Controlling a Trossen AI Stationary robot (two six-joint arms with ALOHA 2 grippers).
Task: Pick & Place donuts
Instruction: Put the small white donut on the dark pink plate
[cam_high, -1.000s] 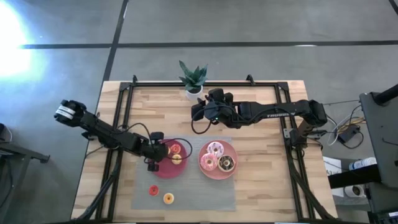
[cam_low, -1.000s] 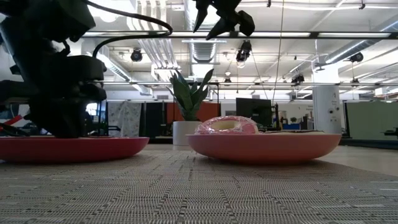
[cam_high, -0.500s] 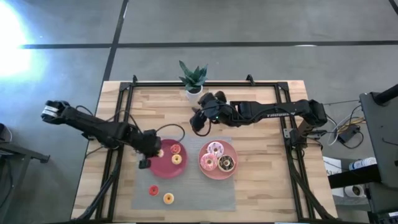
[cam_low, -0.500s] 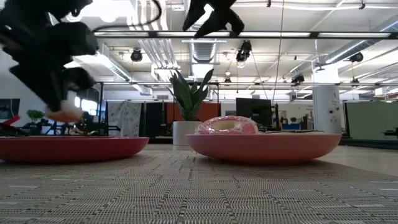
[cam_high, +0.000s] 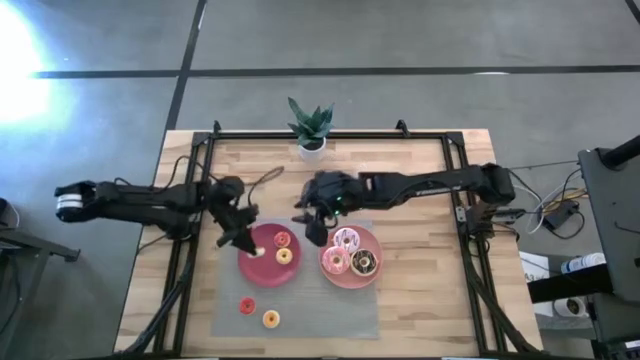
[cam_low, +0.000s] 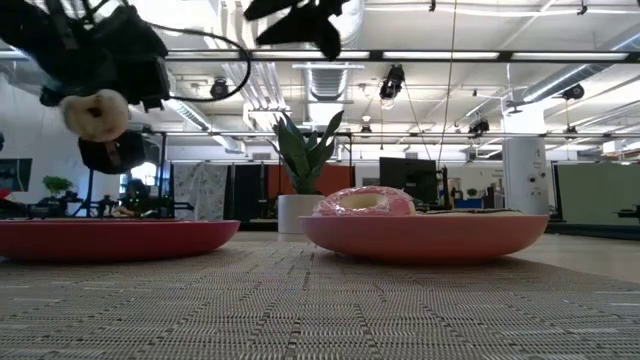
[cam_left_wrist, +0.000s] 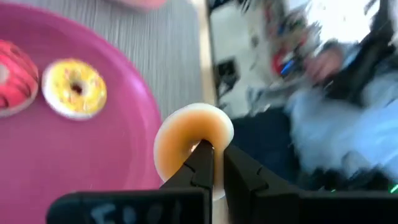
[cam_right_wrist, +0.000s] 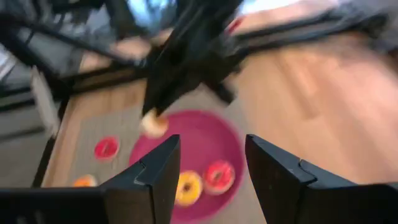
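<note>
**Room / background**

Grey concrete floor (cam_high: 400, 40) with dark seam lines. Wooden bench (cam_high: 420, 300), grey woven mat (cam_low: 320, 310) on it, potted plant (cam_high: 311, 125) at far edge. Open ceiling: ducts, strip lights (cam_low: 480, 55). Monitor (cam_low: 405, 182) beyond.

Open-plan office/lab: exposed ceiling ducts (cam_low: 300, 75), monitors (cam_low: 408, 183), robot table (cam_high: 420, 170)

A pale orange donut (cam_left_wrist: 189, 144) is seen beside the magenta plate (cam_left_wrist: 74, 162), where yellow (cam_left_wrist: 74, 88) and red (cam_left_wrist: 15, 78) donuts are set.
</note>
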